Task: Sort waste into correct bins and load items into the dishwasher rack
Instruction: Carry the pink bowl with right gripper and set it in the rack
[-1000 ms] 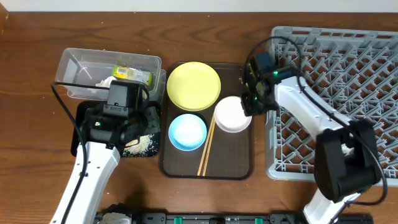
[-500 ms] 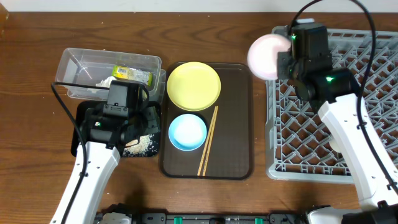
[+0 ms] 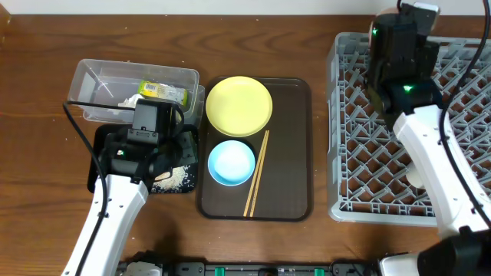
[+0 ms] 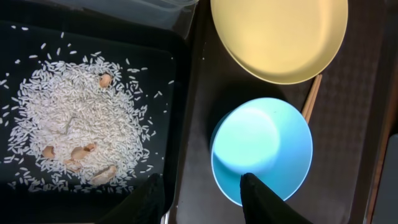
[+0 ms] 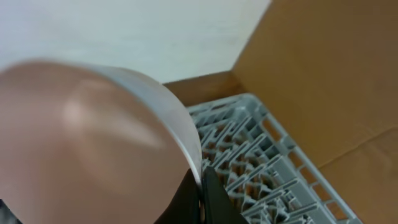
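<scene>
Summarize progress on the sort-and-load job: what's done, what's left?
Done: wrapper and paper bits in the clear tub, rice in the black tray. In hand: right gripper pinches the white bowl over the rack. To do: yellow plate, blue bowl and chopsticks sit on the brown tray; left gripper open, empty.

Dark brown serving tray (image 3: 290, 182), wooden table (image 3: 38, 192), cardboard (image 5: 323, 74)
</scene>
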### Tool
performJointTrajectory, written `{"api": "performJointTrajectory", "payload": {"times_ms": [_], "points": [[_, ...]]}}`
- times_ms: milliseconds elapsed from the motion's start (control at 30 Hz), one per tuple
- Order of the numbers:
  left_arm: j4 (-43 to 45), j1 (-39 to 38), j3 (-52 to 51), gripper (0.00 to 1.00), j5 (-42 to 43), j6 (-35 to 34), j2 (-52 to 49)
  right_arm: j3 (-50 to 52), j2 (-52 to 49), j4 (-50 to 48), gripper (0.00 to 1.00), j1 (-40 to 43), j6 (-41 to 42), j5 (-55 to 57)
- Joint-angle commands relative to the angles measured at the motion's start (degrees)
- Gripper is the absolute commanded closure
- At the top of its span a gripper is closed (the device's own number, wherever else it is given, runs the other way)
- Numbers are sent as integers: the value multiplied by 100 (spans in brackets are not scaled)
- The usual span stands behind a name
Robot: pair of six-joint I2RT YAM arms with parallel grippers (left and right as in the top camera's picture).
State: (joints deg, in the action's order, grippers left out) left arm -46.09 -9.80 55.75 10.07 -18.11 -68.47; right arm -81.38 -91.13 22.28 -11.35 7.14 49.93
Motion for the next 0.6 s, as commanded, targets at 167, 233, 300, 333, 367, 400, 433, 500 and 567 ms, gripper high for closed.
{"api": "performJointTrajectory", "payload": {"times_ms": [167,233,300,333,367,400,433,500,567], "points": [[-13,24,-20,57,-90,46,-11,-55,-1032,-1152,99,142,-643,492],[-13,24,-20,57,-92,46,-11,-55,-1296,-1403,99,142,-863,496],[-13,26,-20,57,-90,46,-11,-55,-1543,-1550,99,142,-960,516],[-13,26,-20,57,-90,46,-11,-55,-1622,-1572,99,142,-960,544],[-13,24,-20,57,-92,46,-11,-55,-1725,-1572,99,142,-957,579],[-13,24,-20,57,-92,46,-11,-55,-1808,-1565,99,142,-957,601],[-13,24,-20,57,-90,46,-11,-55,-1875,-1561,99,133,-957,605],[-13,24,-20,57,-90,46,-11,-55,-1987,-1528,99,118,-955,643],[-13,24,-20,57,-90,46,-11,-55,-2052,-1497,99,98,-953,643]]}}
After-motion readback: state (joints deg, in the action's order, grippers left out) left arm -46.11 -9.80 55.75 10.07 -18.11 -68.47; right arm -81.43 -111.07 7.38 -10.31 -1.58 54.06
